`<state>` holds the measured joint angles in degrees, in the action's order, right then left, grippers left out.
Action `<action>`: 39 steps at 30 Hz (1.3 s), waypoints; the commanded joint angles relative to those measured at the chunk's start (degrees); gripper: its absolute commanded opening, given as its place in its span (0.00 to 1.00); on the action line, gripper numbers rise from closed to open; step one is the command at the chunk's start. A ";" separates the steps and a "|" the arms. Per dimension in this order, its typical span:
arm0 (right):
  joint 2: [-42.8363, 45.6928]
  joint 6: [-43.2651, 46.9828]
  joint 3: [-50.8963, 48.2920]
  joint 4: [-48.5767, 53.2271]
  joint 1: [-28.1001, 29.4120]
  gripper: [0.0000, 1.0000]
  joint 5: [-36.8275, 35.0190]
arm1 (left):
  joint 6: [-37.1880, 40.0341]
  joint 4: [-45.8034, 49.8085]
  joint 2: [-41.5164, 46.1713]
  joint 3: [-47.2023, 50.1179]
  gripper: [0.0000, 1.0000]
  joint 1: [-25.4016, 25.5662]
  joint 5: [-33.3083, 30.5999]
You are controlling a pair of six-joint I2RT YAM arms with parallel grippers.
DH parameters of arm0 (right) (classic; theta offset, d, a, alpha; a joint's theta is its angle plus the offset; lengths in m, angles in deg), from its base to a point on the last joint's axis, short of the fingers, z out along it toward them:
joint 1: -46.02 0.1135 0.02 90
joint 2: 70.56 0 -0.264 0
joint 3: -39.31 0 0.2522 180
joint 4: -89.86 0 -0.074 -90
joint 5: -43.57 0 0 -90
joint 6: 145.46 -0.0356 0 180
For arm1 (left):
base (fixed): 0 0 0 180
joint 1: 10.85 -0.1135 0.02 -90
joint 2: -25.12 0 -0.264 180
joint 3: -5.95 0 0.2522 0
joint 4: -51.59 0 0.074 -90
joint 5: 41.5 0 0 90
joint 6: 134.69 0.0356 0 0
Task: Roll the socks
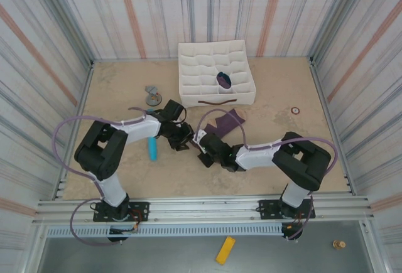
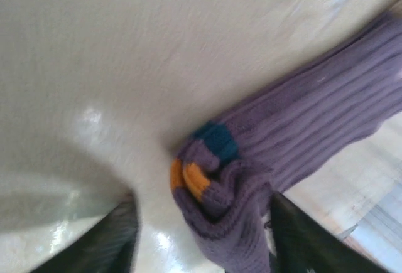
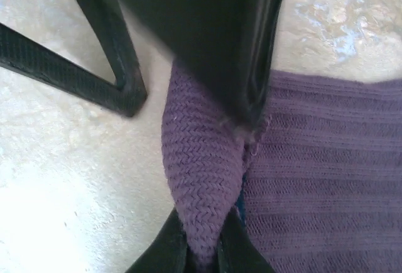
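The socks [image 1: 227,121] lie stacked on the table in front of the white box, purple, with one end rolled up. In the left wrist view that rolled end [image 2: 217,188] shows orange and teal patches and sits between the spread fingers of my left gripper [image 2: 207,238], which is open. Its right finger [image 2: 301,235] is against the knit and its left finger [image 2: 110,241] stands apart. My right gripper [image 3: 202,257] is shut on a raised fold of purple sock [image 3: 201,179]. From above, the left gripper [image 1: 181,135] and right gripper [image 1: 202,142] are close together at the socks' near-left end.
A white divided box [image 1: 188,78] stands at the back, with a dark rolled sock [image 1: 223,80] in one cell. A light blue cylinder [image 1: 151,147] lies under the left forearm. A grey object [image 1: 152,95] sits back left, and a small ring [image 1: 294,110] sits on the right.
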<state>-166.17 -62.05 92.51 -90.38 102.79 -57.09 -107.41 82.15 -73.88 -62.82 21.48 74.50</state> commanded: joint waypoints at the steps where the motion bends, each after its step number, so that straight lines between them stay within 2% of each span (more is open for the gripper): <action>1: -0.47 -6.89 -2.14 3.05 -3.56 0.00 10.72 | -0.75 -5.92 5.74 3.74 0.71 1.77 -2.56; 4: 0.20 -10.85 -3.77 1.85 -6.75 0.00 16.53 | -0.72 -11.62 9.15 7.38 0.73 1.98 -4.77; 9: -0.59 -17.99 -5.18 -0.56 -13.05 0.00 26.61 | -0.46 -21.19 11.03 12.02 0.66 2.12 -5.36; 14: -2.60 -26.21 -6.71 -3.91 -19.22 0.00 35.79 | 1.69 -23.04 9.20 12.68 0.56 3.55 -5.89; 18: -4.79 -30.93 -6.83 -3.39 -23.24 0.00 41.18 | 0.66 -26.48 6.55 13.11 0.53 4.86 -7.01; 27: -4.80 -39.26 -6.55 4.68 -27.99 0.00 43.46 | -0.11 -28.89 -0.33 8.79 0.42 6.25 -7.00; 32: -7.11 -44.67 -6.92 4.50 -30.57 0.00 46.34 | -0.93 -31.11 -2.50 7.91 0.41 6.60 -7.19; 39: -8.31 -50.63 -8.36 2.86 -32.49 0.00 47.31 | 0.91 -28.84 -4.79 4.19 0.41 7.91 -7.36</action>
<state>-170.98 -107.71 87.62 -97.31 71.43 -5.02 -107.76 52.68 -77.66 -56.63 28.67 68.33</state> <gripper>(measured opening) 0.107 0.413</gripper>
